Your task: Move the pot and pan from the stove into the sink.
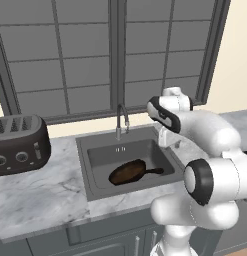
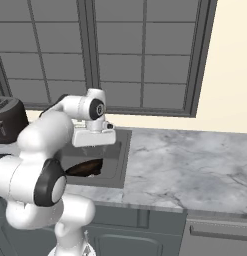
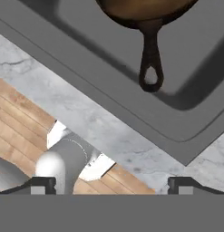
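The pan (image 1: 127, 171), a black skillet with a brownish inside, lies tilted in the sink (image 1: 95, 145), its short handle pointing right. In the hand view the pan (image 3: 150, 59) shows its handle with the hanging hole, lying free in the sink (image 3: 77, 41). My gripper (image 1: 168, 140) hovers above the sink's right rim, a little above the handle. It is open, the fingertips (image 3: 43, 185) stand wide apart and nothing is between them. From the right, the pan (image 2: 86, 167) shows partly behind my arm. The pot and the stove are out of view.
A curved faucet (image 1: 122, 117) rises at the back of the sink. A dark toaster (image 1: 17, 145) stands on the marble counter (image 1: 40, 195) to the left. More counter (image 2: 185, 165) stretches to the right. A window wall runs behind.
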